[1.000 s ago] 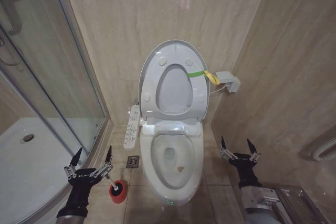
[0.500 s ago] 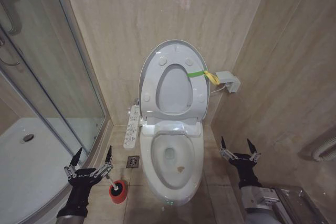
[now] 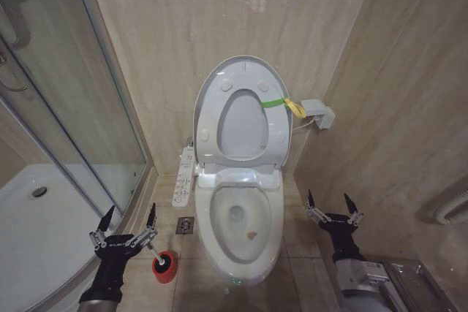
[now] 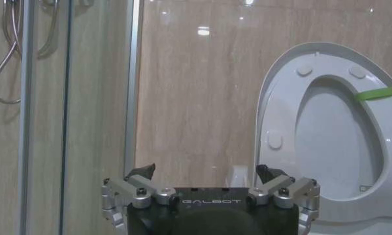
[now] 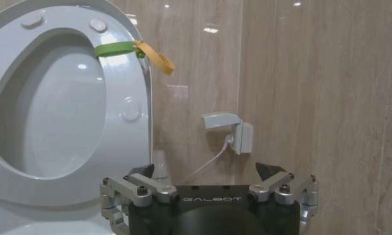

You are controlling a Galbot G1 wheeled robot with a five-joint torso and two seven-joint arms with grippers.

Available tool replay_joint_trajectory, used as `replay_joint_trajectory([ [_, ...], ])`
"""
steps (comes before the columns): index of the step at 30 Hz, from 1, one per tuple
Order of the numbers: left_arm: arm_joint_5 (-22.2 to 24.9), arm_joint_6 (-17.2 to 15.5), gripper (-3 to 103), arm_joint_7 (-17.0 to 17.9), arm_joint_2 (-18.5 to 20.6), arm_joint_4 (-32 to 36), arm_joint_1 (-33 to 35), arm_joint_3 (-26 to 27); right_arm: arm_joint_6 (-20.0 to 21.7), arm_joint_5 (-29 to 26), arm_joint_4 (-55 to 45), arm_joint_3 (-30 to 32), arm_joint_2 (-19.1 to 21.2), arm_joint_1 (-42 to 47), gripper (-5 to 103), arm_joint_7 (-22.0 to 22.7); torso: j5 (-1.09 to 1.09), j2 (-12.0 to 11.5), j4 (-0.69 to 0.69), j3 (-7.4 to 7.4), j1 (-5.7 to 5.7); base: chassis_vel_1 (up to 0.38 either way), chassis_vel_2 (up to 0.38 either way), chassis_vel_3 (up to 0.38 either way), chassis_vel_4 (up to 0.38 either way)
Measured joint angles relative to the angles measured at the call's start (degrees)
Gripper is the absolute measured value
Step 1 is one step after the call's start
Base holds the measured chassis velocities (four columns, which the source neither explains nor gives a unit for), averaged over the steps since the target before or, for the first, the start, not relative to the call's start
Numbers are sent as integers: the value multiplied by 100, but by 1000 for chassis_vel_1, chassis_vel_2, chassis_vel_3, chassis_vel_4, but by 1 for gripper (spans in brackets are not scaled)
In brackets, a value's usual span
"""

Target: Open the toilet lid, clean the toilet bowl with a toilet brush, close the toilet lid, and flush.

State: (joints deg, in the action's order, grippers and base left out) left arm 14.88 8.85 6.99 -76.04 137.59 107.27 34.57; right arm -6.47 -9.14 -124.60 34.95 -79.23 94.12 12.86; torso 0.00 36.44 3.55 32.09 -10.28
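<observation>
The toilet lid (image 3: 241, 126) stands raised against the back wall with the seat ring up in front of it; a green-and-yellow strap (image 3: 284, 103) hangs at its edge. Below it the white toilet bowl (image 3: 210, 228) lies uncovered, with water and a small brown spot inside. The toilet brush (image 3: 162, 257) stands in its red cup (image 3: 164, 269) on the floor to the bowl's left. My left gripper (image 3: 131, 211) hovers open just above and beside the brush, holding nothing. My right gripper (image 3: 327, 196) is open to the right of the bowl. The wrist views show the lid (image 4: 340, 137) (image 5: 52, 107) beyond each open gripper (image 4: 206, 171) (image 5: 209, 169).
A glass shower screen (image 3: 88, 107) and white shower tray (image 3: 36, 231) close off the left. A buttoned control panel (image 3: 185, 177) and floor drain (image 3: 185, 225) sit left of the bowl. A wall socket box (image 3: 318, 113) and a tiled wall stand on the right.
</observation>
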Motion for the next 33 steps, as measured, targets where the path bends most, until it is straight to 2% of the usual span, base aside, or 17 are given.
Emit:
replay_joint_trajectory([
  [33,0,0,100,0,0,0,0,0,-1,0,1,0,0,0,100,0,0,0,0,0,0,0,0,0,0],
])
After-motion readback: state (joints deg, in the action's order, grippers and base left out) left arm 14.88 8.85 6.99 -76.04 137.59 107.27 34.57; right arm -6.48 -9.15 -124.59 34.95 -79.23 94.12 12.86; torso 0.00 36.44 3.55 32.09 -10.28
